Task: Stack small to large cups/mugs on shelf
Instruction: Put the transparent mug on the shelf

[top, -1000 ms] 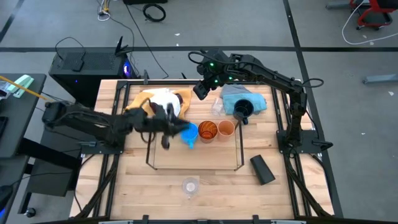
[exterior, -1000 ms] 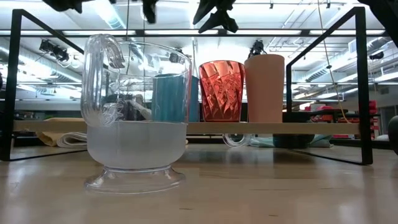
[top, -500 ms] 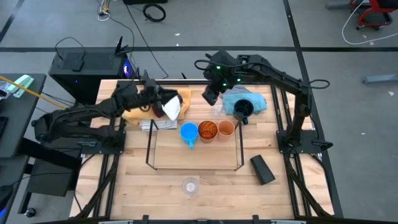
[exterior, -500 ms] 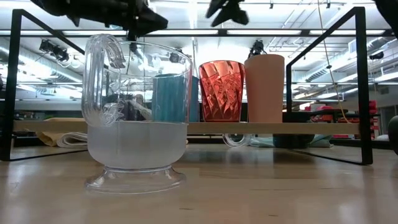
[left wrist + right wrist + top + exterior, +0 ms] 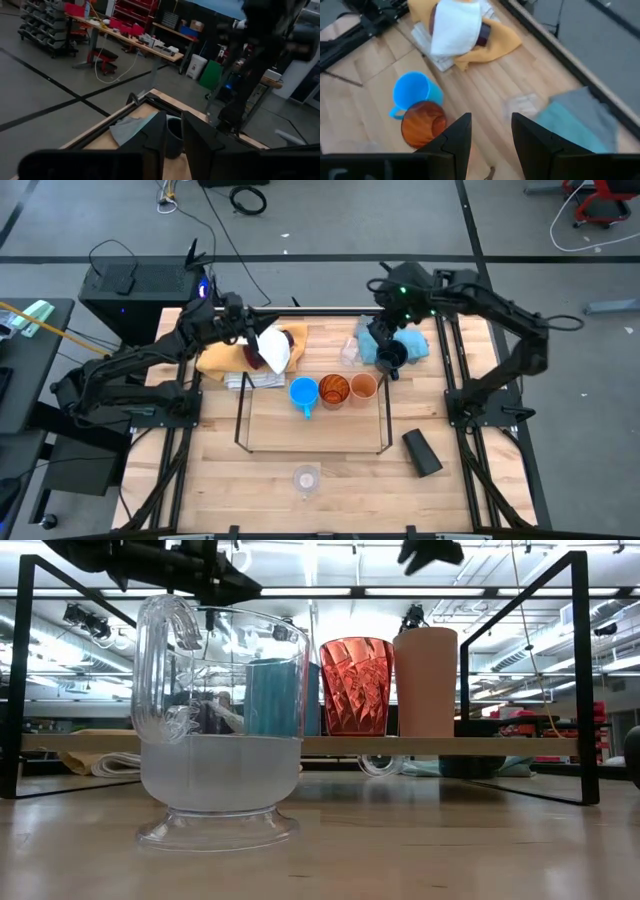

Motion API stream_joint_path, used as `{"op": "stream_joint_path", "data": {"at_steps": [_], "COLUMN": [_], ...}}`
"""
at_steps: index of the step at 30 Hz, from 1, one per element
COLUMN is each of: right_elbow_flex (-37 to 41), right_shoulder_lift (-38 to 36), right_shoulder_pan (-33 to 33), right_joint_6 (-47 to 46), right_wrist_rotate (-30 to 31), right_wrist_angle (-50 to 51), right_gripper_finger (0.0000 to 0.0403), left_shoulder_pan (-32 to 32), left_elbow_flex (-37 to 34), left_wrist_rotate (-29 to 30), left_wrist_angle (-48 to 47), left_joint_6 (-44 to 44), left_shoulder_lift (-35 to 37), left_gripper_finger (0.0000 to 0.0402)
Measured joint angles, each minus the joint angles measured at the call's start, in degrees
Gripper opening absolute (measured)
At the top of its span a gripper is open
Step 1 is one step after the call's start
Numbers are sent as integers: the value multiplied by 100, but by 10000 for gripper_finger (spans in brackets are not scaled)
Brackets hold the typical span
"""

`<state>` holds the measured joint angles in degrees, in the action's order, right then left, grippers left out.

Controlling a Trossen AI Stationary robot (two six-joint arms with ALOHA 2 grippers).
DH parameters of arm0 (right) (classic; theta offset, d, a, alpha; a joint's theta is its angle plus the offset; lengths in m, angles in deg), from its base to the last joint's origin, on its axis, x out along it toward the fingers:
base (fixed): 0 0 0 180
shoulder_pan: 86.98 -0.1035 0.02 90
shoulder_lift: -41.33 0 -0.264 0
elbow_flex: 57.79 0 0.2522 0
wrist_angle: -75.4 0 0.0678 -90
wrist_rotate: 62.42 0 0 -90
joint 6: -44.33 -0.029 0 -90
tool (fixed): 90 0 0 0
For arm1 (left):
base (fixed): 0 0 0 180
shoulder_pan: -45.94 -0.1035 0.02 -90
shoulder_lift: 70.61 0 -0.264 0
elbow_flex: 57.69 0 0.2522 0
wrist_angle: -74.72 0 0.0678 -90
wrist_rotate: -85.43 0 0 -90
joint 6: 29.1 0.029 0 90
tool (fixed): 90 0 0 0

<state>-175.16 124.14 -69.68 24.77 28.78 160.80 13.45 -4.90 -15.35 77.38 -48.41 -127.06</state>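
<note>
Left gripper point(image 5: 243, 330) raised above yellow cloth point(image 5: 222, 357) at the table's left rear; fingers point(image 5: 197, 140) nearly pressed together, a narrow gap between, nothing held. White cloth point(image 5: 274, 352) draped over a dark cup point(image 5: 484, 33) on the yellow cloth. Shelf point(image 5: 240, 420) at table centre; inside, along its rear edge, in a row: light-blue mug point(image 5: 303, 394), amber-orange tumbler point(image 5: 334, 389), small orange cup point(image 5: 363, 386). Clear cup point(image 5: 306, 478) in front of shelf. Clear cup point(image 5: 350, 352) behind shelf. Right gripper point(image 5: 372, 340) above blue cloth point(image 5: 408, 340), beside navy mug point(image 5: 390, 357); fingers point(image 5: 455, 137) spread, empty. Black cup point(image 5: 421, 452) lying front right.
</note>
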Motion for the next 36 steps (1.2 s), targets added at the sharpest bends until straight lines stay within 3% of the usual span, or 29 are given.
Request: {"op": "stream_joint_path", "data": {"at_steps": [7,13,29,36], "right_elbow_flex": [2390,3478,3671,3294], "right_shoulder_lift": [-1171,-1496,-563,58], "right_shoulder_pan": [436,996,2405,2874], "right_joint_6": [-129,230,820,776], "right_wrist_rotate": [-833,-1823,-3343,-3795], "right_wrist_angle": [-1822,-2734,-3685,-3706], "right_gripper_finger": [146,146,146,146], "left_shoulder_pan": [2,23,63,63], "left_elbow_flex": [0,0,2,4], "left_wrist_rotate": [-7,-5,-225,-263], "left_wrist_angle": [4,4,135,234], "left_joint_6": [-115,-311,-55,-61], "left_shoulder_lift": [0,-1,-2,-2], "left_gripper_finger": [73,67,75,85]}}
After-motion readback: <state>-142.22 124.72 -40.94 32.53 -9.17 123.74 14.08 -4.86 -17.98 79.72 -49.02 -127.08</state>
